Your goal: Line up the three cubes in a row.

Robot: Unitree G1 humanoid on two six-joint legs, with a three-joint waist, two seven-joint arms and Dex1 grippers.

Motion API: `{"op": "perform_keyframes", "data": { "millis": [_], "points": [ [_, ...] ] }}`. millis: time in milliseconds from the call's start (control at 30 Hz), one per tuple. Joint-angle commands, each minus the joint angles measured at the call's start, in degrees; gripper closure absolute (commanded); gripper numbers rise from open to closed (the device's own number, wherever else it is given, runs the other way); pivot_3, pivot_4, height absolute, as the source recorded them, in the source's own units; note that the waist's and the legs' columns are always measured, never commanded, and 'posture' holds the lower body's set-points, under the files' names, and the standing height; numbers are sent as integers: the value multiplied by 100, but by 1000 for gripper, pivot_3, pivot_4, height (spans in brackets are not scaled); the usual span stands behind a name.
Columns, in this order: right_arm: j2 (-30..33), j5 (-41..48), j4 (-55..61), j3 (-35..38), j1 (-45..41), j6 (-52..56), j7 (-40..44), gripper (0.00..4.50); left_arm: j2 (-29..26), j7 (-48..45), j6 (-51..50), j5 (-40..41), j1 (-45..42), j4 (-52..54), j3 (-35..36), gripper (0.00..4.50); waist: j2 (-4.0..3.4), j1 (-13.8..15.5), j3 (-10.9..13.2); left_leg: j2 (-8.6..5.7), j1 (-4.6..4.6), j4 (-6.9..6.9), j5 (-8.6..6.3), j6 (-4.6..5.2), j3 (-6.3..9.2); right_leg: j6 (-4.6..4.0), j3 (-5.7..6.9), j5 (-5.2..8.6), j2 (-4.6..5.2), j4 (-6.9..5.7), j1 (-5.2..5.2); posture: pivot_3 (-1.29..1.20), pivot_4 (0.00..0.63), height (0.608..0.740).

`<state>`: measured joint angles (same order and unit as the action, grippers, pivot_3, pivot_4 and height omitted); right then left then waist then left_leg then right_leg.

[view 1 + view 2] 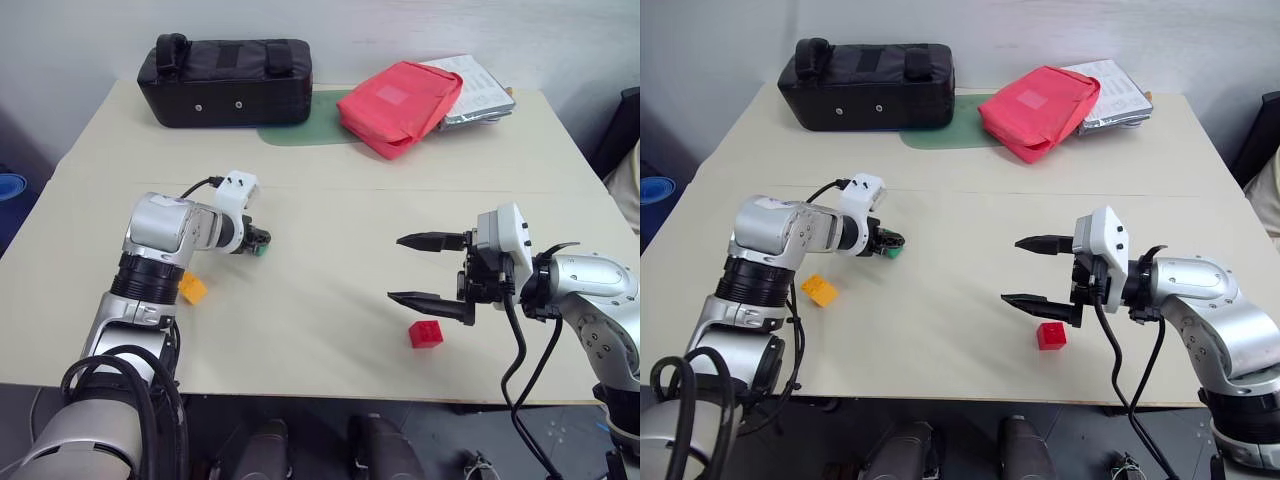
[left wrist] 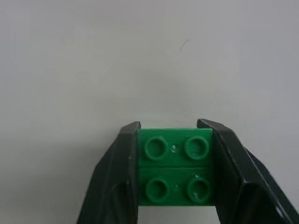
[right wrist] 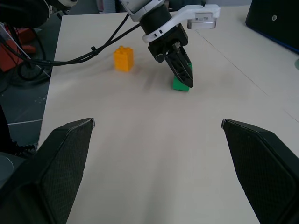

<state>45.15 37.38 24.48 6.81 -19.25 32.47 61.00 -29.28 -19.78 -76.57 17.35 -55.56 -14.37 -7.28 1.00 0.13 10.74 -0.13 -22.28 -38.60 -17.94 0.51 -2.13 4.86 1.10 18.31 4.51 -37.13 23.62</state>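
The left gripper (image 2: 175, 172) had its two black fingers closed flat against opposite sides of the green cube (image 2: 175, 166), which sat squarely between them with its four studs facing the wrist camera. From the right wrist view, the cube appeared to rest on the table (image 1: 330, 290) beneath the downward-slanting fingers, so it seemed gripped but not lifted. The left arm reached forward over the table, its wrist bent so the fingers pointed right and down.

The orange-yellow cube (image 1: 820, 290) stood on the table behind those fingers, back toward the robot and just beside the left forearm, apart from the green one. It was taller than it was wide, standing upright.

The right gripper (image 1: 432, 270) hovered above the table with its fingers spread wide and holding nothing. The fingers pointed sideways toward the left arm, one above the other. The red cube (image 1: 425, 333) lay on the table just below and slightly behind the lower finger, not touching it. The right gripper was clearly the nearer one to it.

The three cubes were well apart, so the row was not yet formed. The coming move likely depended on carrying the green cube toward the space between the other two.
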Motion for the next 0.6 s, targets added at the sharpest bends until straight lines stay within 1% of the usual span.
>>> {"op": "perform_keyframes", "data": {
  "millis": [33, 100, 233, 300, 367, 433, 467, 533, 600],
  "points": [
    [97, 136, 190, 98, 27, -63, 83, 0, -162, -152, 74, -38, 55, 227, 133, 2994, 0, -10, 0, 0, 0, 0, 0, 0, 0, 0, 0, 0, -1, 0, 0, 0, 150, 740],
    [193, 141, 209, 109, 73, -54, 201, 0, -453, -545, 476, -19, 244, 473, -9, 2994, 0, -29, 0, 1, 0, 1, 0, 0, 0, 0, 0, 0, -1, -1, 1, 0, 150, 740],
    [432, 199, 259, 193, 216, -43, 419, 0, -1044, -1817, 1780, 113, 749, 1222, -295, 2994, 0, -21, 0, 3, 1, 6, 1, -3, -2, 0, -2, 0, -2, 1, 4, 0, 150, 740],
    [590, 100, 276, 252, 391, -121, 508, 0, -1286, -2659, 2772, 233, 1073, 1581, -232, 2994, 0, 10, 0, 2, 0, 2, 1, -2, -1, 0, -1, 0, 2, 11, 0, 0, 150, 740],
    [725, -95, 256, 281, 589, -254, 530, 0, -1563, -3523, 3390, 360, 1338, 1903, -288, 2994, 0, 41, 0, 1, 0, -3, -2, 2, 2, -1, 2, 0, 5, 19, -6, 0, 150, 740],
    [853, -53, 315, 448, 868, -257, 592, 0, -1828, -4365, 3763, 493, 1566, 2306, -484, 2994, 0, 52, 0, 1, 0, -4, -5, 7, 1, 0, 0, 0, 7, 28, -9, 0, 150, 740],
    [912, -27, 357, 532, 999, -251, 621, 0, -1888, -4617, 3868, 507, 1638, 2446, -589, 2994, -1, 65, 0, 1, 0, -4, -5, 7, 1, -1, 0, 0, 7, 29, -9, 0, 150, 740],
    [1017, -31, 455, 679, 1252, -276, 651, 0, -1898, -4840, 3920, 453, 1737, 2651, -819, 2994, -1, 85, 0, 1, 1, -4, -7, 10, 0, -1, -2, 0, 7, 29, -12, 0, 150, 740],
    [1088, -48, 572, 827, 1537, -269, 650, 0, -1787, -4870, 3947, 267, 1822, 2810, -1149, 2994, -1, 98, 0, 1, 3, -12, -9, 14, -1, 0, -4, 0, 6, 31, -14, 0, 150, 740]
  ]
}}
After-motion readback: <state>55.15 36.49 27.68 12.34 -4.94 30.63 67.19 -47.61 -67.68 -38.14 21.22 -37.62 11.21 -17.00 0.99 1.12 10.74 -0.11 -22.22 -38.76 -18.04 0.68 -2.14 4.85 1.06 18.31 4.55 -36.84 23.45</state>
